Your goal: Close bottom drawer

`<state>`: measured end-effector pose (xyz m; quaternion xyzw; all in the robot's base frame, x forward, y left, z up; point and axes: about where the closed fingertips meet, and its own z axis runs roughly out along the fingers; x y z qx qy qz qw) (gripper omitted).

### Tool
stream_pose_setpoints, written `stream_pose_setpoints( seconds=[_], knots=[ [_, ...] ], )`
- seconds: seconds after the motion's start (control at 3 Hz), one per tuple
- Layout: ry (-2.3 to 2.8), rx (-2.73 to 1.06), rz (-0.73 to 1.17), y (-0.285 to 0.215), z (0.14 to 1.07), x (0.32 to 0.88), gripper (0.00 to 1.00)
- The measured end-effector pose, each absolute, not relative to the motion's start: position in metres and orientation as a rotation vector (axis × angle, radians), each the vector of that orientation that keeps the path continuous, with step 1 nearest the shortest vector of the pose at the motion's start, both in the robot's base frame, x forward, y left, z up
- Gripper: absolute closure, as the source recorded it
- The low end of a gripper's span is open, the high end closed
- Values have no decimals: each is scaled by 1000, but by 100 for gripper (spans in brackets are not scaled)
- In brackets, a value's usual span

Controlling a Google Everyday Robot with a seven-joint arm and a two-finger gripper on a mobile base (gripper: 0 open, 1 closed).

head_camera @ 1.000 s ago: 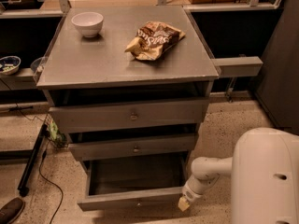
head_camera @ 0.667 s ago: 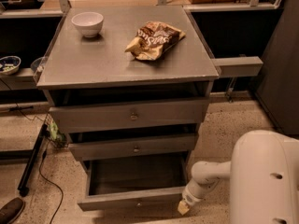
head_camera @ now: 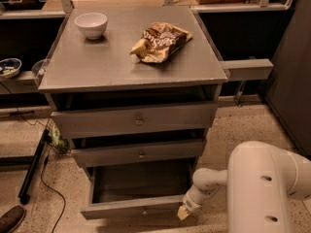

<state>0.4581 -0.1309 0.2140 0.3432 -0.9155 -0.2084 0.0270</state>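
Note:
The bottom drawer (head_camera: 133, 207) of the grey cabinet (head_camera: 131, 57) is pulled out, its dull grey box open and empty, its narrow front panel low in the view. The middle drawer (head_camera: 138, 153) and top drawer (head_camera: 133, 120) above it stick out a little. My gripper (head_camera: 183, 212) hangs at the end of the white arm (head_camera: 209, 181), right at the right end of the bottom drawer's front panel, close to or touching it.
A white bowl (head_camera: 91, 24) and a brown snack bag (head_camera: 160, 41) lie on the cabinet top. A small bowl (head_camera: 8, 67) sits on a shelf at left. A cable and black stand leg (head_camera: 34, 166) run along the speckled floor at left; a shoe (head_camera: 12, 218) shows bottom left.
The arm and gripper have shifted slightly lower and left, toward the bottom drawer's front corner. The drawer looks unmoved.

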Motion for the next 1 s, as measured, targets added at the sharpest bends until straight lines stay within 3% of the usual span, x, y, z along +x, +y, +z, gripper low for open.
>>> stream_pose_setpoints(
  seconds=[1.0],
  knots=[
    [-2872,1015,-700,-117,190,475,100]
  ],
)
